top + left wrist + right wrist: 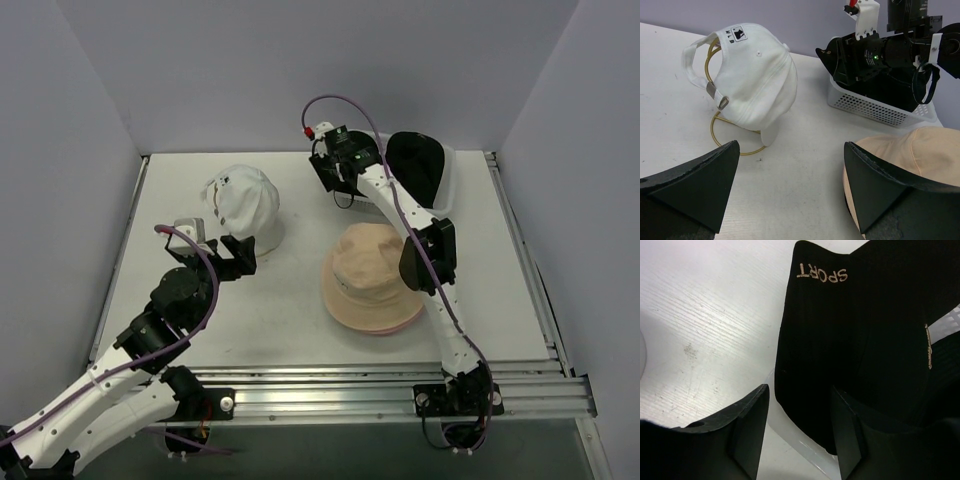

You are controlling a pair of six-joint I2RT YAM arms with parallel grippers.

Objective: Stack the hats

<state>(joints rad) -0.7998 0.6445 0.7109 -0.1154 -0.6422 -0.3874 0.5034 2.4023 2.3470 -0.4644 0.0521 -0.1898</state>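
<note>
– On the white bench [300, 330], how far along am I with the stack?

– Barely begun, by my reading. Your biggest piece, the tan fabric bucket hat [372, 275], lies brim-down at centre right. A thin pink edge [378, 331] shows under its brim, so a pink hat may already be beneath it, though I can't confirm that. The white plastic mesh basket [875, 109] stands at the far right with the black fabric cap [418, 165] inside it. The white fabric baseball cap [245, 205] sits apart at far left, perched on a thin gold wire frame [720, 132]. So you have at least those two caps left to bring over.

– And my end effectors?

– Your right end effector [799, 435] is at the basket's edge, jaws parted, with the black cap's edge lying between them but not pinched. Your left end effector [790, 170] hangs released, spread wide with nothing in it, between the white cap and the tan hat.

– Any lettering?

– "MLB" beside a small logo patch on the white cap's back, and "SPORT" stitched in tan thread on the black cap. A second stitched mark there is too small to read.
</note>
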